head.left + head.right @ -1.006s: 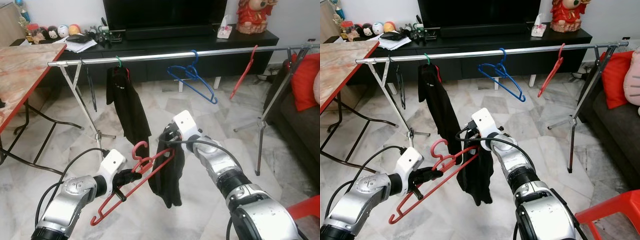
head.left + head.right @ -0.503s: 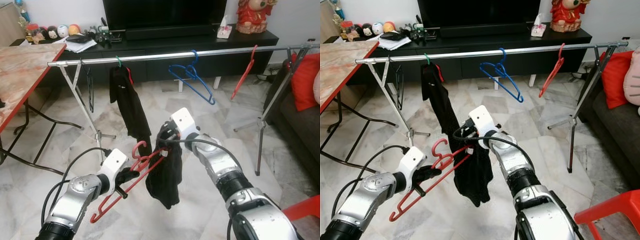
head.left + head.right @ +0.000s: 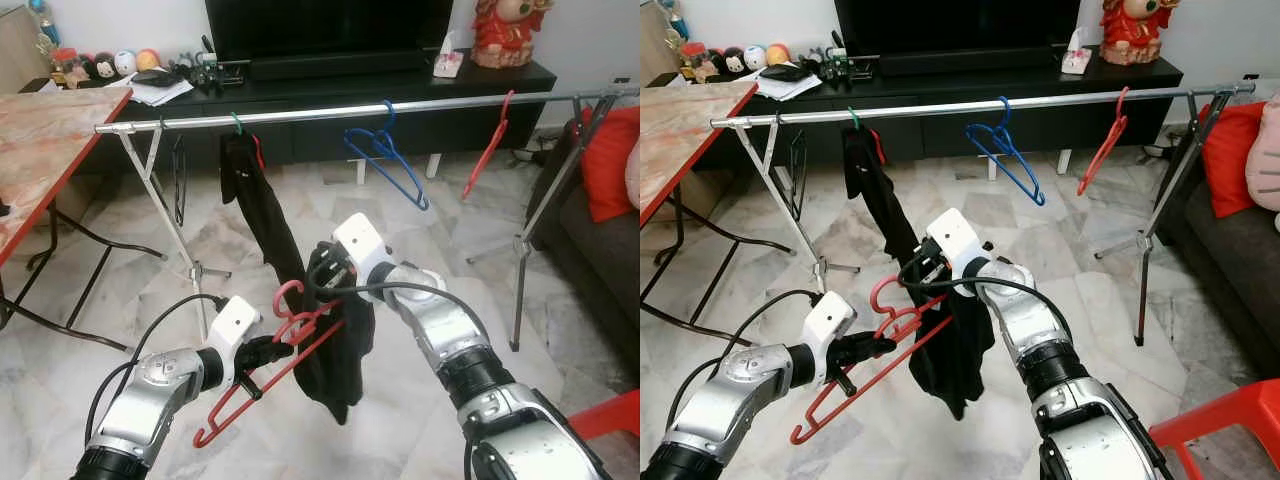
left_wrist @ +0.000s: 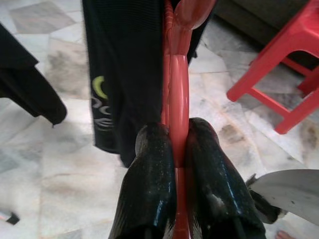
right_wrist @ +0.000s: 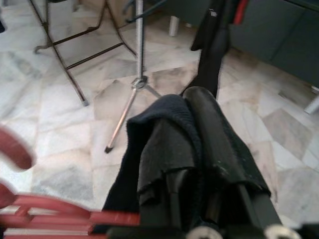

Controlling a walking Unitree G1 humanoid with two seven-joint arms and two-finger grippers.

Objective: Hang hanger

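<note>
Near me, my left gripper (image 4: 179, 149) is squeezed tight on the red hanger (image 3: 270, 375). To its right, my right gripper (image 5: 192, 129) pinches the black cloth (image 3: 340, 350). Far off stands the rail (image 3: 330, 112).

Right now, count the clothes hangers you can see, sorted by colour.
Red plastic hangers: 2, the held one in the left end effector, the other on the metal rail
Blue plastic hanger: 1
Black hanger: 1
Green-hooked hanger under the black garment: 1
Total: 5
</note>
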